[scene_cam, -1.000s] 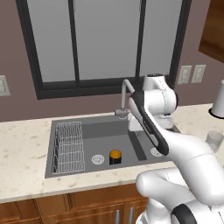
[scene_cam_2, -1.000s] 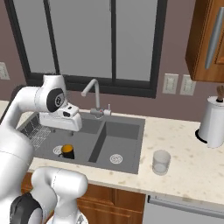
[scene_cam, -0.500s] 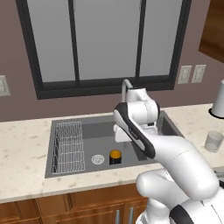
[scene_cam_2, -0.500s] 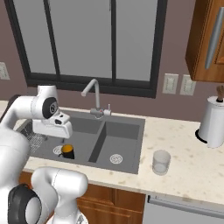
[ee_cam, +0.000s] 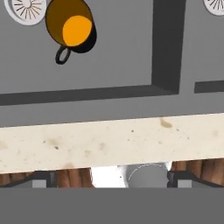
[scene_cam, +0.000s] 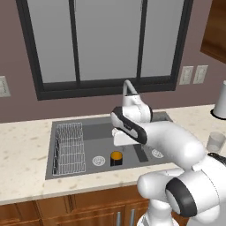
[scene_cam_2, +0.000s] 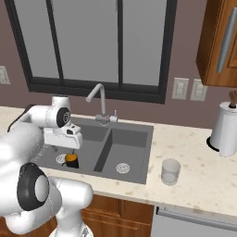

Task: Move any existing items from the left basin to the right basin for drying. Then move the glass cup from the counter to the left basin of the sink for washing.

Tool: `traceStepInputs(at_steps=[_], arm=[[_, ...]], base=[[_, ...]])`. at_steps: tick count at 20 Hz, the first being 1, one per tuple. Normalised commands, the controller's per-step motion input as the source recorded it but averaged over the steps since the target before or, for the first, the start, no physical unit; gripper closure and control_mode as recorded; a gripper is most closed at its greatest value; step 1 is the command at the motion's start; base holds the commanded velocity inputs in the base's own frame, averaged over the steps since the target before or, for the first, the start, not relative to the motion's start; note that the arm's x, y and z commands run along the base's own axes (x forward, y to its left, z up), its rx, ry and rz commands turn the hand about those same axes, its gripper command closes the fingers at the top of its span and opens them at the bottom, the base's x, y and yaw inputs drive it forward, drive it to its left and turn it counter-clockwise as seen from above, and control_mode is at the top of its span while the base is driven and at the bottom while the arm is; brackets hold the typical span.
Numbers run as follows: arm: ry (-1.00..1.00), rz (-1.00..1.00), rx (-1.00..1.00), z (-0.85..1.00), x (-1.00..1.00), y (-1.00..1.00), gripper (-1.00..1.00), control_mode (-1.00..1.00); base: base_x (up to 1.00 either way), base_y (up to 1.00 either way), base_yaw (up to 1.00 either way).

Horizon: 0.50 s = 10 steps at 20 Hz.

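Gripper hangs over left basin, jaws wide apart, nothing between them. Black-orange cup sits on basin floor nr front wall, just beside drain. Glass cup stands on counter nr front edge, right of sink.

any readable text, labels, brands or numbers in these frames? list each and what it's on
None: no words, brands, numbers or signs can be read in any view.
The black and orange cup in the left basin is plain.
The glass cup on the counter is plain.
The white jar and the wall plates bear no marks.
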Motion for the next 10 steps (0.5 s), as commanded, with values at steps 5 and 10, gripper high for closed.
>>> traceStepInputs(at_steps=[5, 10], arm=[[0.11, 0.00, 0.00, -0.37, 0.40, 0.00, -1.00, -1.00], [0.06, 0.00, 0.00, -0.45, 0.32, 0.00, -1.00, -1.00]], base=[[0.00, 0.00, 0.00], [0.00, 0.00, 0.00]])
